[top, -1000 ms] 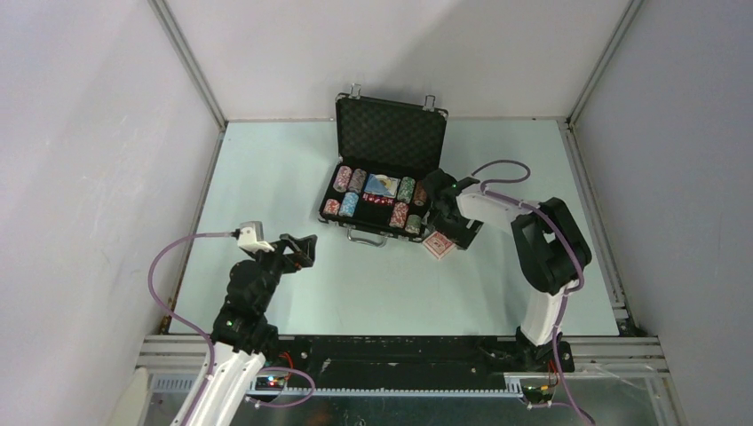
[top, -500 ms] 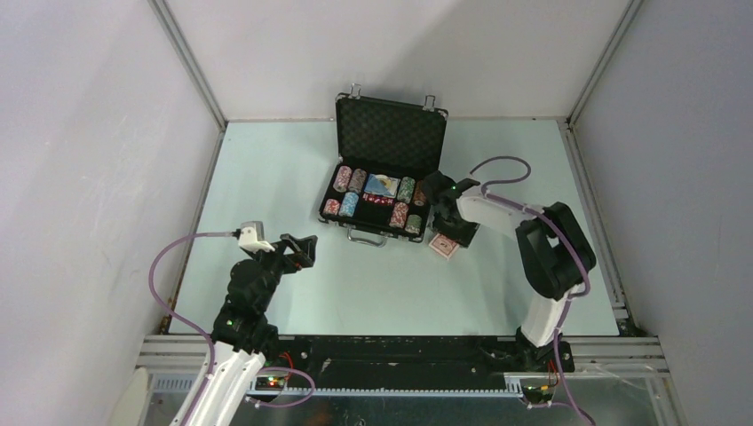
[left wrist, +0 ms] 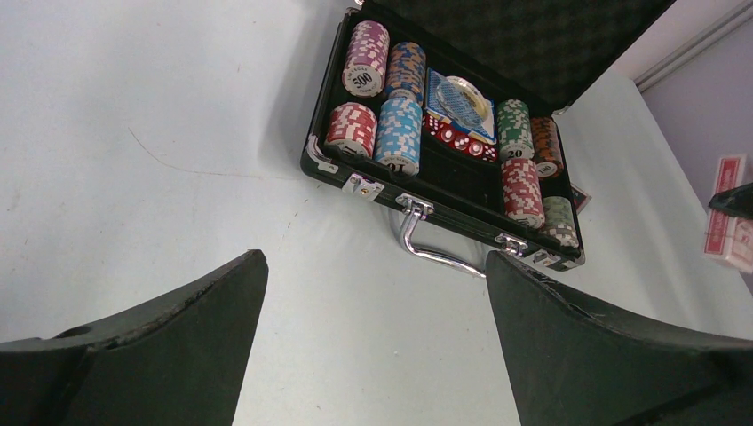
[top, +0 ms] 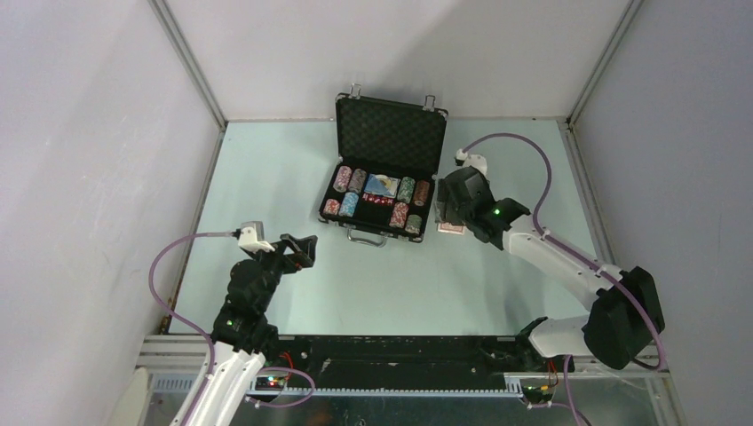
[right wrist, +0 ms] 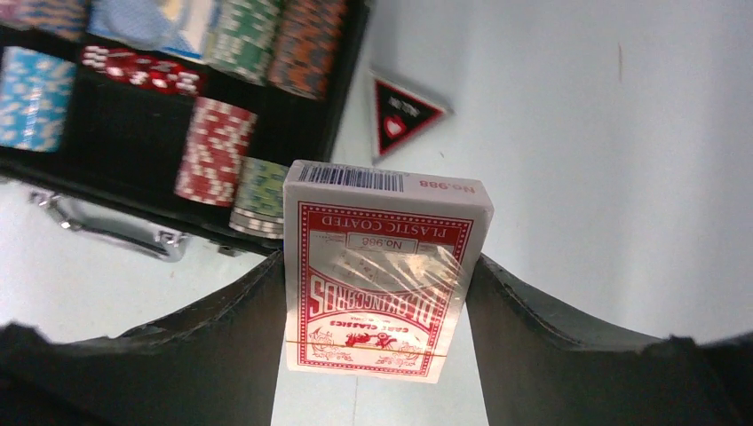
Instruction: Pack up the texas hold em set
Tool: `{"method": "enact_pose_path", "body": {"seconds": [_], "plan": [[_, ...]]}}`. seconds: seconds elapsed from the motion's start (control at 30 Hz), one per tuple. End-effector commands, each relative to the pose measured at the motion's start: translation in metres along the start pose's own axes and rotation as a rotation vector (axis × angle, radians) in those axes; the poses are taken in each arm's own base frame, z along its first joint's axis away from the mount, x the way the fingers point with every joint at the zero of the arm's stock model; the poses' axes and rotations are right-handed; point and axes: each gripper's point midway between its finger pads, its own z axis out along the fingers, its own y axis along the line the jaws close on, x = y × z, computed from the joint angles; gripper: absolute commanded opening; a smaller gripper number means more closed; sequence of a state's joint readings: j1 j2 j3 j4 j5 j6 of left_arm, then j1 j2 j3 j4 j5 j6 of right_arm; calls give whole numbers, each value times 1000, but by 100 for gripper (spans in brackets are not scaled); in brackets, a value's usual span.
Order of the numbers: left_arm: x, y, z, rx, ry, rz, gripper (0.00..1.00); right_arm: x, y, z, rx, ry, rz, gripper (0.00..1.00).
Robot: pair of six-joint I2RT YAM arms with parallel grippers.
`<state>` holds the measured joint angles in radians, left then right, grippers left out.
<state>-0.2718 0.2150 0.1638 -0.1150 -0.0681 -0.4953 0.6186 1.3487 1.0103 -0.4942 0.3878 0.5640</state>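
Right claw [right wrist: 375, 293] clamped on red card deck [right wrist: 391, 222], centre right of overhead view; left claw [left wrist: 375, 266] apart, empty. Likely risks: wrapped deck slipping, or snagging chip stacks [right wrist: 211, 151] entering case [top: 391, 133].

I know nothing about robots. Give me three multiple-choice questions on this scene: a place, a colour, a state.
1. Where is the triangular piece, relative to the briefcase? A) inside it B) on the table beside it C) on its lid
2. What colour is the card deck held by the right hand? A) red B) blue C) green
3. The briefcase is: A) latched shut B) upside down C) open, lid raised
Answers: B, it lies on bare table outside the case wall; A, its wrapper is printed red; C, the chip stacks inside show.
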Motion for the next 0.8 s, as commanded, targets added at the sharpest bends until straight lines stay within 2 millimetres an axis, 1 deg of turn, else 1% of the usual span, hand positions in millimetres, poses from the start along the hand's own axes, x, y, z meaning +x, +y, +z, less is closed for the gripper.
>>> {"method": "enact_pose_path", "body": {"seconds": [0.0, 0.07, 0.1, 0.13, 0.17, 0.2, 0.23, 0.3, 0.37, 0.4, 0.47, 0.5, 0.53, 0.57, 0.6, 0.63, 0.67, 0.7, 0.73, 0.77], "plan": [[-6, 0, 1, 4, -28, 16, 100, -52, 38, -17, -220, -204, -207, 41], [-6, 0, 2, 3, -29, 16, 100, -58, 56, -24, -323, -233, -257, 39], [-6, 0, 2, 2, -28, 17, 100, -65, 62, -27, -353, -264, -276, 39], [-6, 0, 2, 1, -27, 17, 100, -65, 70, -29, -396, -270, -290, 39], [-6, 0, 2, 1, -26, 17, 100, -71, 77, -31, -423, -300, -311, 38], [-6, 0, 2, 1, -26, 16, 100, -71, 85, -34, -465, -308, -329, 38], [-6, 0, 2, 2, -27, 16, 100, -76, 91, -35, -489, -337, -358, 37], [-6, 0, 2, 2, -29, 16, 100, -77, 105, -39, -554, -366, -418, 37], [-6, 0, 3, 2, -30, 16, 100, -77, 122, -42, -640, -409, -510, 36], [-6, 0, 3, 3, -30, 16, 100, -74, 131, -46, -694, -426, -579, 35], [-6, 1, 3, 2, -31, 15, 100, -71, 143, -41, -727, -447, -647, 35], [-6, 1, 3, 1, -31, 16, 100, -74, 150, -44, -739, -459, -667, 35], [-5, 1, 3, 0, -30, 16, 100, -67, 152, -36, -736, -438, -706, 35], [-6, 1, 3, 0, -31, 16, 100, -72, 158, -39, -739, -451, -726, 35], [-6, 1, 3, -1, -30, 16, 100, -62, 158, -26, -723, -412, -780, 35], [-6, 1, 3, 0, -31, 16, 100, -67, 167, -27, -714, -429, -809, 35], [-6, 1, 3, -1, -31, 16, 100, -57, 166, -13, -687, -389, -869, 36], [-6, 1, 3, -2, -31, 16, 100, -61, 172, -14, -656, -401, -893, 36], [-6, 1, 3, -1, -32, 17, 100, -50, 173, -2, -637, -365, -952, 37], [-6, 1, 3, -1, -33, 16, 100, -53, 181, -6, -630, -376, -982, 38]]}}
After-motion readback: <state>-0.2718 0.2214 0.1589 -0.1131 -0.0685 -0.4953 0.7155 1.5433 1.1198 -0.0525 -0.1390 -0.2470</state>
